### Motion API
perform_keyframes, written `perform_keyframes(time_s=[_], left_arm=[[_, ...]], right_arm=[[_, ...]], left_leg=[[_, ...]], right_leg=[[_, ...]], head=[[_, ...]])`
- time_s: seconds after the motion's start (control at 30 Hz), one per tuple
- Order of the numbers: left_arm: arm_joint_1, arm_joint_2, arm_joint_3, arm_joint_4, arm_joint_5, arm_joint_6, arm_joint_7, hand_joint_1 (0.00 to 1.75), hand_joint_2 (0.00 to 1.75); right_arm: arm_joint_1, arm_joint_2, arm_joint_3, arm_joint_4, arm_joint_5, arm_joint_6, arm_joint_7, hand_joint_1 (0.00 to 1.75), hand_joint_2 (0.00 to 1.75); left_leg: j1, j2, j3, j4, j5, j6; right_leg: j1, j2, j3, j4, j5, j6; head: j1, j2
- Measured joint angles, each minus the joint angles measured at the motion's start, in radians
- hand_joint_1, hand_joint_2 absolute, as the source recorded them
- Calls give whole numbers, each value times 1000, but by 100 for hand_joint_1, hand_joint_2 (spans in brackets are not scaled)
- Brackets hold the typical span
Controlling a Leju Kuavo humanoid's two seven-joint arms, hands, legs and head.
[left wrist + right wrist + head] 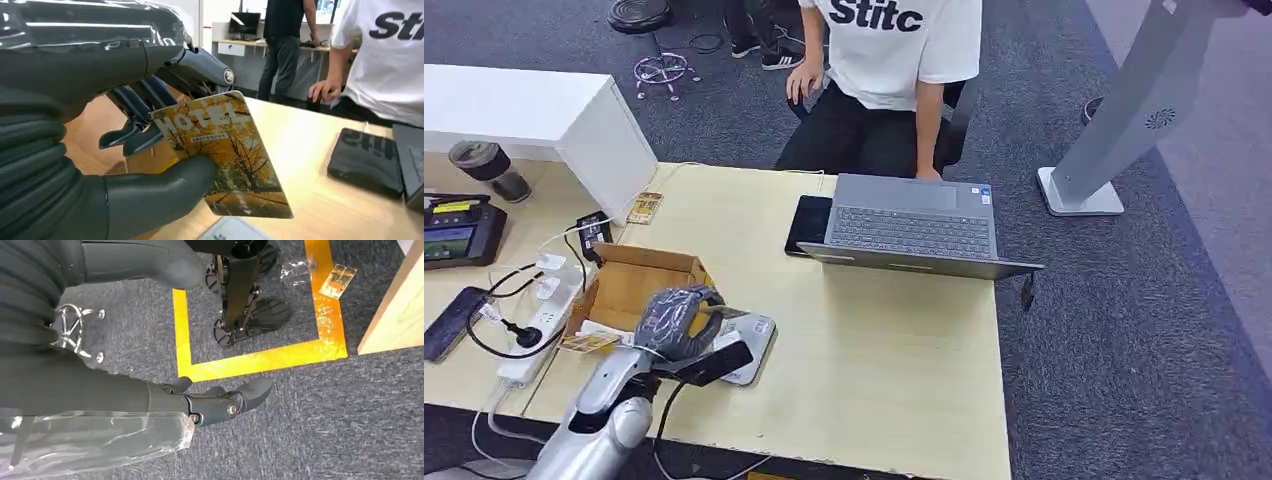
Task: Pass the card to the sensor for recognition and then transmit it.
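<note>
- My left robot hand pinches the card between thumb and fingers. It hangs over the grey sensor at about 7 o'clock on the counter, just beside the cardboard box.
- My right robot hand hangs by the floor, holding nothing, fingers open and nearly straight; I cannot tell more.
- Risk: the thumb grips near one edge only, so most of the card sticks out free. A knock against the sensor could twist it loose.
- Risk: if the card comes in tilted or too high, I judge the sensor may not read it.
- Risk: box wall sits at 9 o'clock of the hand; a sideways drift could catch it.
- Risk: at hand-over, the person sits at 12 o'clock behind the laptop; a reach across could clip its edge.
- Count: one card in hand; further cards lie by the box, by the white cabinet and on the floor. One sensor, one laptop, one box, one dark phone beside the laptop.
</note>
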Motion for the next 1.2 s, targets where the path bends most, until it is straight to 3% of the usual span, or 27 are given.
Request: perform_keyframes(time_s=[0.4, 1.2], left_arm=[[-12, -4, -11, 52, -9, 27, -6, 175, 175], [-15, -4, -13, 64, -9, 28, -6, 175, 175]], right_arm=[[-5, 2, 17, 1, 0, 0, 5, 0, 175], [-6, 2, 18, 1, 0, 0, 5, 0, 175]], left_leg=[[0, 0, 0, 0, 0, 0], [0, 0, 1, 0, 0, 0]], right_leg=[[0, 0, 1, 0, 0, 0], [0, -1, 1, 0, 0, 0]], head=[[0, 0], [0, 0]])
